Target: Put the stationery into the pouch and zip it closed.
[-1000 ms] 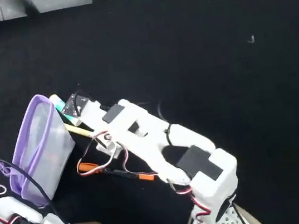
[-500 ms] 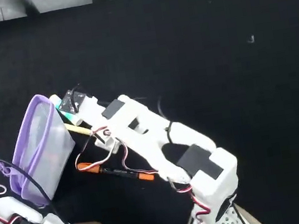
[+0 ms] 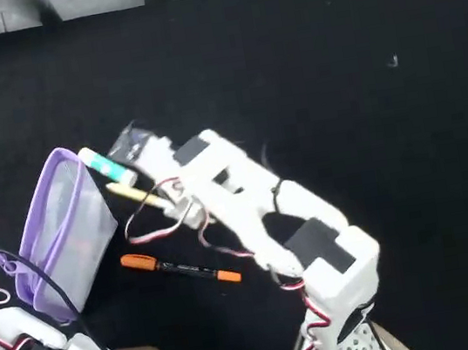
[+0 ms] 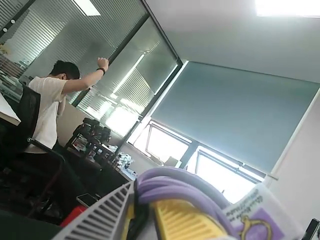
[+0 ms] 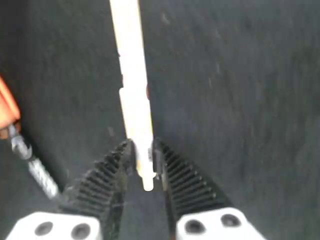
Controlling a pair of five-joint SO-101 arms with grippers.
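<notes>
Right pincer (image 5: 142, 150) is closed on one end of the yellow pen (image 5: 131, 75); the pen extends ahead, near the purple pouch (image 3: 62, 236). Left pincer (image 4: 140, 215) clamps the pouch strap.

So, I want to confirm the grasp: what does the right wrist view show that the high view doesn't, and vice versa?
The right wrist view adds the right gripper up close, its jaws pinched on the end of the pale yellow pen. The high view adds the purple translucent pouch, upright beside the white arm, and a teal-and-white stick near the pouch. Shared by both are the pen, the orange-capped black marker and the black table.
</notes>
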